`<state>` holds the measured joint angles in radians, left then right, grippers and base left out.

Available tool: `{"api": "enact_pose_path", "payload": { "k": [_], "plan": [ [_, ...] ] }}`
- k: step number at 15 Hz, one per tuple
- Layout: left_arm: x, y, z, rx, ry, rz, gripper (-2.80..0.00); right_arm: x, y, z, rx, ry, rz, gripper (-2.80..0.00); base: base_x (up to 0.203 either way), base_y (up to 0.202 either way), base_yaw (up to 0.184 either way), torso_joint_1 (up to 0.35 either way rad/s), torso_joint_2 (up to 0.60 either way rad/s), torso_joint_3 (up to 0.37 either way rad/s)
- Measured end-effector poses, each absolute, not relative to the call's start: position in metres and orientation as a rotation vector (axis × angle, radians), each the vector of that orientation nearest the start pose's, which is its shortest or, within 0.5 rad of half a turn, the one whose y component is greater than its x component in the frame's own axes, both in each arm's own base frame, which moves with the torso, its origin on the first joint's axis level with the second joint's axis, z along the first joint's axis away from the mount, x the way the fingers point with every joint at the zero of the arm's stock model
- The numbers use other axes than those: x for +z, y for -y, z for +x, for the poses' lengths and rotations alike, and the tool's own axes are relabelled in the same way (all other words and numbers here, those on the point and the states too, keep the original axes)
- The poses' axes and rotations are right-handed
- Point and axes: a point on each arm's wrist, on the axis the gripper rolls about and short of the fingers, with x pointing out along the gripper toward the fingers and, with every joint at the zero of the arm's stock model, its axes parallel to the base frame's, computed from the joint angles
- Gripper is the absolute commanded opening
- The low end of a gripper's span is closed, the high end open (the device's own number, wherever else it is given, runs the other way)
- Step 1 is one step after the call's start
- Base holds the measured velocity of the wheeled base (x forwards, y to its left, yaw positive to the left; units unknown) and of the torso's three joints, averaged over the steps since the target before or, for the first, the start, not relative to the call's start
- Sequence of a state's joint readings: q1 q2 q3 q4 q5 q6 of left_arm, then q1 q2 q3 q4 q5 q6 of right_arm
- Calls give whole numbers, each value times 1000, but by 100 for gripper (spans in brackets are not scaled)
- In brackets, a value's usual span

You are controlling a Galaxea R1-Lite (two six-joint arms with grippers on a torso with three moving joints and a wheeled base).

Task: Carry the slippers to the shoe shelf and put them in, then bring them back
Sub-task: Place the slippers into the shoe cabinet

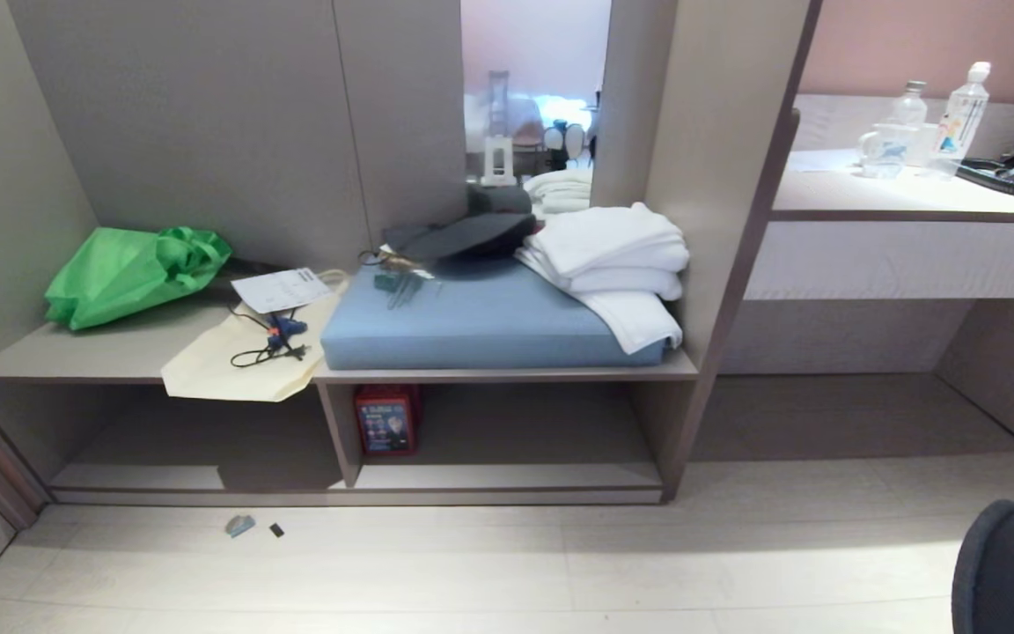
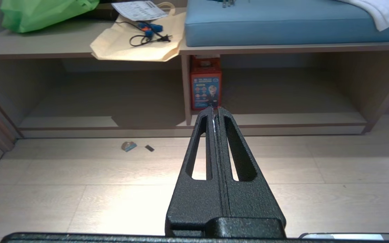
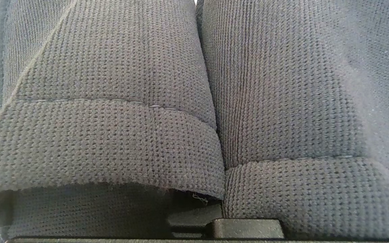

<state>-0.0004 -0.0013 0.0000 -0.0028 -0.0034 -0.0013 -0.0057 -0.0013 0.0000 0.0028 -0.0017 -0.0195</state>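
Your right gripper's jaws are hidden behind the slippers (image 3: 194, 111), whose dark knit straps fill the right wrist view. The jaws are pinched tight, and the slippers press against them. In the head view a dark rounded edge of the slippers shows low on the right. Your left gripper (image 2: 215, 109) hangs over the floor (image 2: 79, 202) with its jaws pressed together, holding nothing. The shoe shelf (image 1: 507, 475) sits ahead, with a red box (image 1: 386, 420) beside its divider.

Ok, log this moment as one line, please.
slippers: both held by right gripper | shoe shelf: only red box inside | left gripper: shut, idle above floor
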Motion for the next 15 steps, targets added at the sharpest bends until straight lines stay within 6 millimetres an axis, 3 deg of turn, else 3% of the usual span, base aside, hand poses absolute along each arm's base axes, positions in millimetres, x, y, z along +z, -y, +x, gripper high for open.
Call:
{"api": "enact_pose_path", "payload": {
  "k": [3,10,15],
  "plan": [
    [76,0,-23,-4,4,0,-280,75,0,-23,-8,-2,-19,-280,0,125,-2,1,1,4],
    [76,0,-23,-3,4,-1,-280,75,0,-23,-7,-2,-17,-280,0,0,0,1,1,-4],
    [76,0,-23,-3,4,-1,-280,75,0,-23,-8,-2,-18,-280,0,0,0,2,1,-177]
  ]
}}
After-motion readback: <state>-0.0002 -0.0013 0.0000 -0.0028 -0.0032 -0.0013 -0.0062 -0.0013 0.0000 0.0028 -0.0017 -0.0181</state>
